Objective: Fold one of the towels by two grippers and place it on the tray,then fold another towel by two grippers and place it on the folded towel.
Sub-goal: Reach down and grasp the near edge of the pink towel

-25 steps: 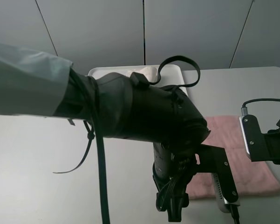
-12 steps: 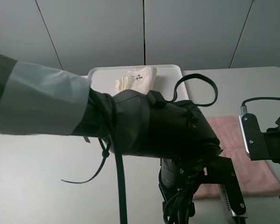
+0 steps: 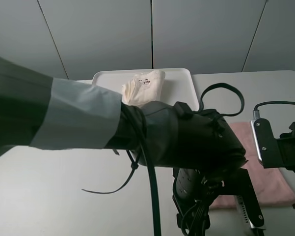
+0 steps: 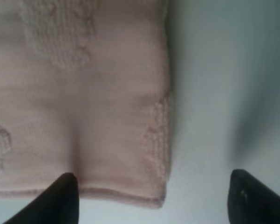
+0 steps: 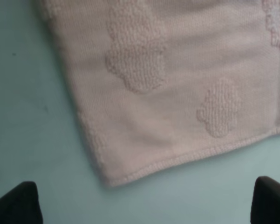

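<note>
2 near corners of the flat pale pink terry towel (image 3: 275, 184) are lined up, 1 under each wrist camera, neither gripped yet. It lies spread on the pale grey table (image 3: 49, 187), right of centre and nearer the robot than the flat white rectangular plastic tray (image 3: 179, 78). Its long axis looks front to back across the table, with a hemmed short edge facing the robot. The left arm hides much of it, so that is a judgement.

Left gripper (image 4: 152, 186): jaws wide apart, empty, over the towel's left near corner. 1 finger (image 4: 65, 198) is above cloth, the other above bare table.

Right gripper (image 5: 144, 198): also spread and empty. The right near corner sits ahead of its fingertips, and both are above bare table.

Risks:
- Right closes where it is: it catches nothing. It probably needs to advance first.
- Left pinches only the thin hem: limp terry could slip out on the lift.
- Corners raised unevenly: skewed fold.
- The folded cream off-white terry towel (image 3: 145, 83) lies bunched on the tray, not flat, so the pink one could slide off it.
</note>
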Motion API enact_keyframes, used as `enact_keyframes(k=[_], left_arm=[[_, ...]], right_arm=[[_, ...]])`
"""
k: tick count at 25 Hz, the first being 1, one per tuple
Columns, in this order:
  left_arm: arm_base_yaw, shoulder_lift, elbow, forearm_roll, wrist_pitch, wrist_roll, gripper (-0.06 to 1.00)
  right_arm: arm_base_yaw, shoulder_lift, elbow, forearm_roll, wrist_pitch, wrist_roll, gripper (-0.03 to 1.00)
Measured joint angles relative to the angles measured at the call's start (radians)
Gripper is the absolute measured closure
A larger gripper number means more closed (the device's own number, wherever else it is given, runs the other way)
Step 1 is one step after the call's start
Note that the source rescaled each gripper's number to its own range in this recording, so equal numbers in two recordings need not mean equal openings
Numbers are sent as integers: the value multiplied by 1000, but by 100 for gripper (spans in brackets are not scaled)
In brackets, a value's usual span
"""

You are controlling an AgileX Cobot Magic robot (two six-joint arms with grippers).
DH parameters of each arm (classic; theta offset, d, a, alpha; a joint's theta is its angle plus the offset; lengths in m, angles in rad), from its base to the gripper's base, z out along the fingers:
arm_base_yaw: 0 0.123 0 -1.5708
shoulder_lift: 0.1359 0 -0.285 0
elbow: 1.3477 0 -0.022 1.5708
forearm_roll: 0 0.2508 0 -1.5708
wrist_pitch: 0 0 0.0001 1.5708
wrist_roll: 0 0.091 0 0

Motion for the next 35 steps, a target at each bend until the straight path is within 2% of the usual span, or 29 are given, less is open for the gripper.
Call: enact_keyframes(k=[15,24,35], left_arm=[[-10,40,-34,-13,35,-8,10],[-10,40,-34,-9,51,-25,10],[-10,40,-34,-9,53,-27,10]], right_arm=[[0,11,2,0,-11,-16,0],[0,60,114,0,-127,-74,0],[0,106,139,47,-173,-103,2]])
